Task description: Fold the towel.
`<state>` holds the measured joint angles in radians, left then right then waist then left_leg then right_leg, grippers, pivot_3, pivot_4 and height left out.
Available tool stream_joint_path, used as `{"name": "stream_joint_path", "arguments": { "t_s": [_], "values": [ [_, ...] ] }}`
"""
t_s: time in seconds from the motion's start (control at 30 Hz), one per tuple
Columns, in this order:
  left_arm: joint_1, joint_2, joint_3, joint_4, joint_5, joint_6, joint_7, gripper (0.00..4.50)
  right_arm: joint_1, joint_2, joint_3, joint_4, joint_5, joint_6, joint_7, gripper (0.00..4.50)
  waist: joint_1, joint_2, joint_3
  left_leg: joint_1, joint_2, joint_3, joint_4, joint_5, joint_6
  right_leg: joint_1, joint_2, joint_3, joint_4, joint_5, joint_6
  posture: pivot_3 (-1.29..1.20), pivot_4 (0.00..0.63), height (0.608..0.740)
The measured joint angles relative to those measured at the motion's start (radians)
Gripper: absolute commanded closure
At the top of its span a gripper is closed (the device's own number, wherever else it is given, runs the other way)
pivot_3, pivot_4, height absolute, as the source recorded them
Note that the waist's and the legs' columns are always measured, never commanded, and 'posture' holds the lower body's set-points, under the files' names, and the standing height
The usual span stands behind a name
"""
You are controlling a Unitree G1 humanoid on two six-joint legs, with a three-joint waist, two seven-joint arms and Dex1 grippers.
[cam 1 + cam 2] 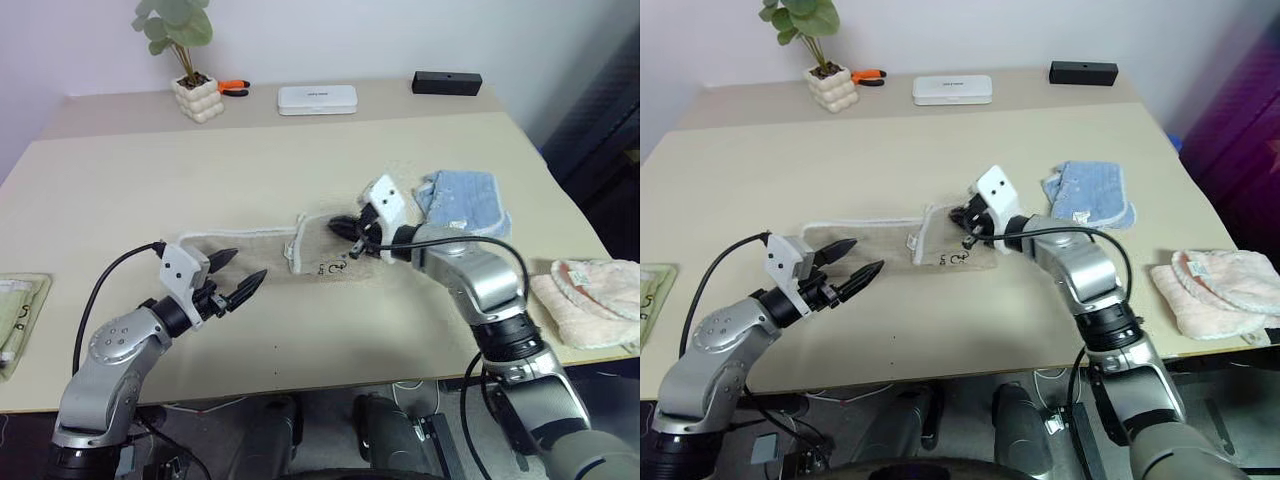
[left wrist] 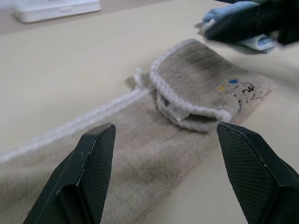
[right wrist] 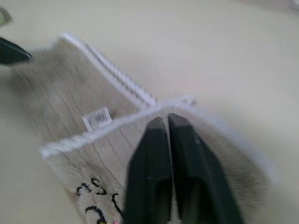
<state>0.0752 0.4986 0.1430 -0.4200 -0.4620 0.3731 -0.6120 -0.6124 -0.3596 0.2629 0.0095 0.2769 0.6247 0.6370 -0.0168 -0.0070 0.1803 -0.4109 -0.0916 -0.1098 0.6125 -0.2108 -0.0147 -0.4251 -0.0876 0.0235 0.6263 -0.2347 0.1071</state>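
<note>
The beige towel (image 1: pixel 245 248) lies stretched across the middle of the table, white corded edging around it. Its right end is folded back over itself, with a dark embroidered mark (image 1: pixel 333 266) on the flap. My right gripper (image 1: pixel 341 228) is shut, its tips hovering over the flap's corded edge (image 3: pixel 140 98); no cloth is pinched between them. My left gripper (image 1: pixel 250 263) is open and empty, level just above the towel's left half, pointing toward the fold (image 2: pixel 187 100).
A light-blue towel (image 1: pixel 462 200) lies just right of the fold. A pale pink fluffy cloth (image 1: pixel 590 300) sits at the right table edge. At the back stand a potted plant (image 1: pixel 197 97), a white box (image 1: pixel 317 99) and a black box (image 1: pixel 447 82).
</note>
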Motion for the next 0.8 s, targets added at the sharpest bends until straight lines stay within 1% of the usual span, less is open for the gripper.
{"name": "stream_joint_path", "arguments": {
  "t_s": [0.13, 0.3, 0.37, 0.4, 0.47, 0.5, 0.53, 0.57, 0.63, 0.7, 0.8],
  "values": [
    [0.044, -0.031, 0.010, -0.024, -0.014, 0.016, 0.037, 1.01, 0.003, 0.060, 0.091, 0.143, -0.075, -0.051, 0.017, 4.47, 0.002, 0.000, 0.000, 0.000, 0.000, 0.000, 0.000, 0.000, 0.000, 0.000, 0.000, 0.000, 0.001, 0.000, 0.000, 0.00, 0.150, 0.740],
    [0.136, -0.054, 0.061, -0.093, -0.040, 0.039, 0.093, 1.01, 0.001, 0.070, 0.069, 0.154, -0.107, -0.109, 0.014, 4.47, 0.003, -0.001, 0.000, 0.000, 0.000, 0.000, 0.000, 0.000, 0.000, 0.000, 0.000, 0.000, 0.001, 0.000, 0.000, 0.00, 0.150, 0.740],
    [0.178, -0.071, 0.078, -0.124, -0.068, 0.062, 0.117, 1.01, -0.014, 0.068, 0.037, 0.154, -0.106, -0.120, 0.015, 3.95, 0.003, 0.000, 0.000, 0.000, 0.000, 0.000, 0.001, 0.000, 0.000, 0.000, 0.000, 0.000, 0.001, 0.000, -0.001, 0.00, 0.150, 0.740],
    [0.201, -0.088, 0.095, -0.145, -0.100, 0.085, 0.139, 0.75, -0.032, 0.062, 0.025, 0.154, -0.106, -0.134, 0.024, 3.61, 0.001, 0.000, 0.000, 0.000, 0.000, 0.000, 0.001, 0.000, 0.000, 0.000, 0.000, 0.000, 0.001, -0.001, -0.001, 0.00, 0.150, 0.740],
    [0.241, -0.126, 0.131, -0.178, -0.171, 0.134, 0.190, 0.10, -0.068, 0.034, 0.003, 0.140, -0.107, -0.180, 0.054, 2.66, 0.001, 0.000, 0.000, 0.000, 0.000, 0.000, 0.000, 0.000, 0.000, 0.000, 0.000, 0.000, 0.001, -0.001, -0.001, 0.00, 0.150, 0.740],
    [0.262, -0.145, 0.158, -0.192, -0.213, 0.164, 0.223, 0.00, -0.084, 0.018, -0.003, 0.123, -0.109, -0.213, 0.075, 2.14, 0.002, -0.001, 0.000, 0.000, 0.000, -0.001, 0.000, 0.000, 0.000, 0.000, 0.000, 0.000, 0.001, -0.001, -0.001, 0.00, 0.150, 0.740],
    [0.275, -0.155, 0.176, -0.198, -0.242, 0.183, 0.248, 0.00, -0.090, 0.010, -0.009, 0.102, -0.109, -0.238, 0.093, 1.72, 0.002, -0.001, 0.000, 0.000, 0.000, -0.001, 0.000, 0.000, 0.000, 0.000, 0.000, 0.000, 0.001, 0.000, -0.001, 0.00, 0.150, 0.740],
    [0.282, -0.162, 0.193, -0.202, -0.274, 0.202, 0.272, 0.00, -0.094, 0.007, -0.011, 0.087, -0.109, -0.260, 0.110, 1.20, 0.002, -0.001, 0.000, 0.000, 0.000, -0.001, 0.000, 0.000, -0.001, 0.000, 0.000, -0.001, 0.001, -0.001, -0.001, 0.00, 0.150, 0.740],
    [0.296, -0.209, 0.232, -0.219, -0.381, 0.240, 0.341, 0.00, -0.093, -0.001, 0.001, 0.044, -0.106, -0.299, 0.164, 0.08, 0.003, -0.001, 0.000, 0.000, 0.000, -0.001, 0.001, 0.000, -0.001, 0.000, 0.000, -0.001, 0.001, -0.001, -0.002, 0.00, 0.150, 0.740],
    [0.296, -0.251, 0.258, -0.219, -0.493, 0.277, 0.429, 0.00, -0.092, -0.005, 0.010, 0.000, -0.104, -0.324, 0.203, 0.03, 0.003, -0.001, 0.000, 0.000, 0.000, -0.001, 0.001, 0.000, -0.001, 0.001, 0.000, -0.001, 0.001, -0.001, -0.002, 0.00, 0.150, 0.740],
    [0.241, -0.293, 0.304, -0.164, -0.634, 0.307, 0.586, 0.00, -0.083, 0.004, 0.023, -0.046, -0.103, -0.347, 0.228, 0.03, 0.006, -0.002, -0.001, 0.000, 0.000, -0.002, 0.002, 0.000, -0.001, 0.001, 0.000, -0.001, 0.002, -0.001, -0.002, 0.00, 0.150, 0.740]
  ]
}}
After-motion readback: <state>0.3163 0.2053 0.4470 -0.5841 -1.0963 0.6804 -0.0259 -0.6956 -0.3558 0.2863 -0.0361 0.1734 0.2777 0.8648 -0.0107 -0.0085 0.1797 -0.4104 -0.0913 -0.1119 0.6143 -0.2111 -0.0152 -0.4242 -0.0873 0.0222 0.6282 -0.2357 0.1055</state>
